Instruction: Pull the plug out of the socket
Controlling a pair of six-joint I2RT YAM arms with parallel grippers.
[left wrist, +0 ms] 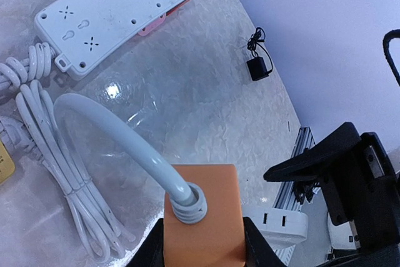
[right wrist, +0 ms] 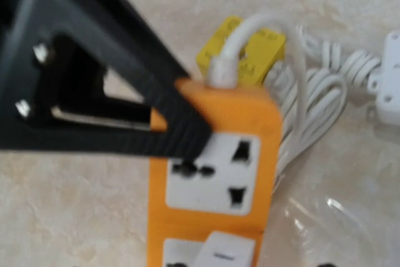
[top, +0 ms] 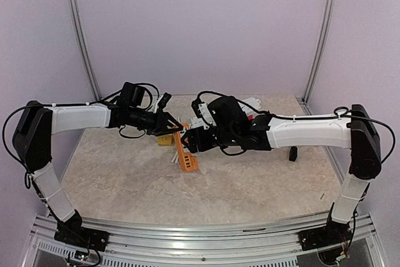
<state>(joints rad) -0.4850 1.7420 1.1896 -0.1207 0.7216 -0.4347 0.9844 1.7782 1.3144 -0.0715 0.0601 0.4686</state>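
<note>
Here, left jaws clamped on orange socket strip point(left wrist: 206, 217) — cable end, right jaws spread beside white plug point(right wrist: 222, 251).

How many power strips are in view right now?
2. The orange strip is held at its cord end by the left pincer, mid-table; the white strip lies face down at the back. The yellow block could be another.
</note>
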